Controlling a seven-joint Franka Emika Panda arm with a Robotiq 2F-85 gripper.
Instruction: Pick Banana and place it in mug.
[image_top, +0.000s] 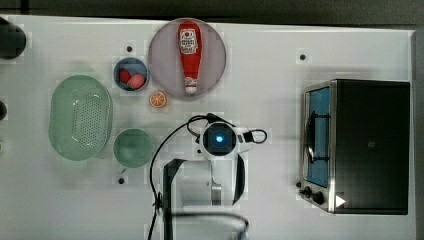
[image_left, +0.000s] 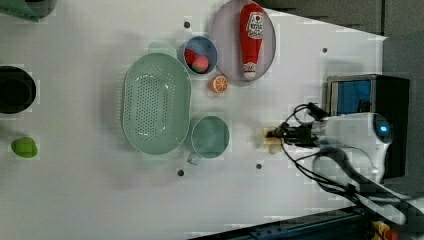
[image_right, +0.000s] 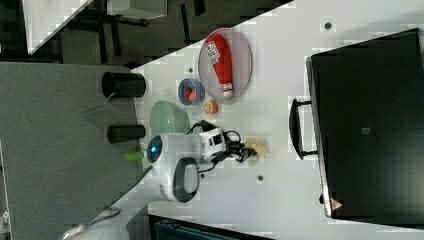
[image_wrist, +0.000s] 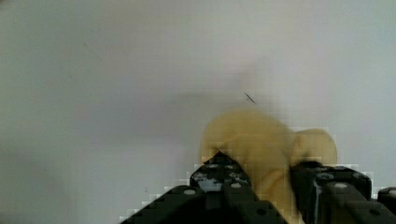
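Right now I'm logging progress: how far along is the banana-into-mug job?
Done: the claw has reached the banana, with a finger on either side of it in the wrist view. In hand: the grasp; I can't tell whether the banana has left the table. Left: carrying it to the green mug, which looks empty, and dropping it in.

Bare desk (image_left: 250, 100) between banana (image_left: 271, 141) and mug (image_left: 210, 136) in left view. Colander (image_left: 156, 110) touching mug's far side. Orange slice (image_left: 218, 84), small bowl (image_left: 200, 55), plate (image_left: 225, 30) with ketchup bottle (image_left: 251, 37) stand near, above in left view. Toaster oven (image_top: 370, 145) well apart at top view's right.
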